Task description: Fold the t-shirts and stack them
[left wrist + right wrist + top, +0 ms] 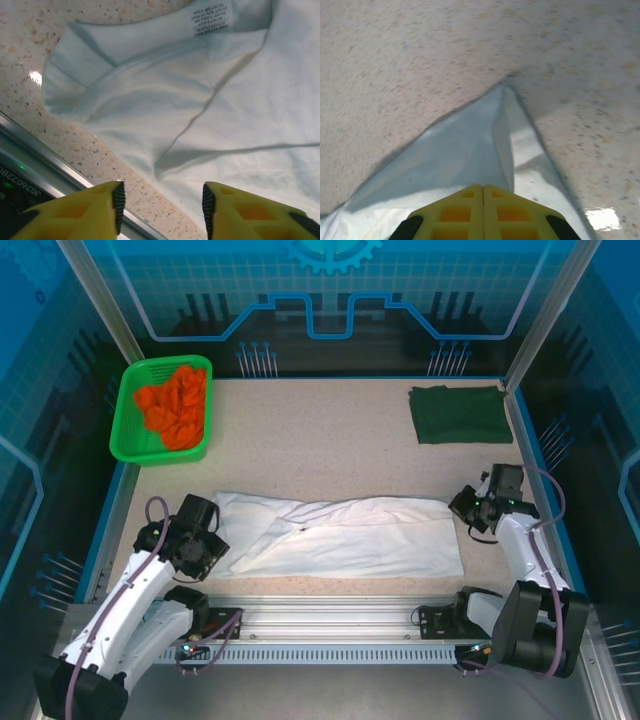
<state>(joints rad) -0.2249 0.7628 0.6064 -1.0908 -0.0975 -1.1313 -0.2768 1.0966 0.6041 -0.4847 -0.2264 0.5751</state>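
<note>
from above, a speckled beige table [330, 440] inside blue-lit walls [50, 340] bears the white t-shirt [340, 538] near the front and the dark green t-shirt [460, 414] folded far right; the left wrist view adds a care label [210, 17] and the left gripper [162, 200] parted and empty; the right wrist view, the right gripper [483, 192] shut and empty above the white cloth.

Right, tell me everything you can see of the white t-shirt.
The white t-shirt is plain, soft cloth, folded into a long wrinkled band across the near side of the table. Its left end shows what looks like a sleeve and a printed care label. The left gripper hovers open over that end. The right gripper is shut above the right end, which lies on the table.
</note>
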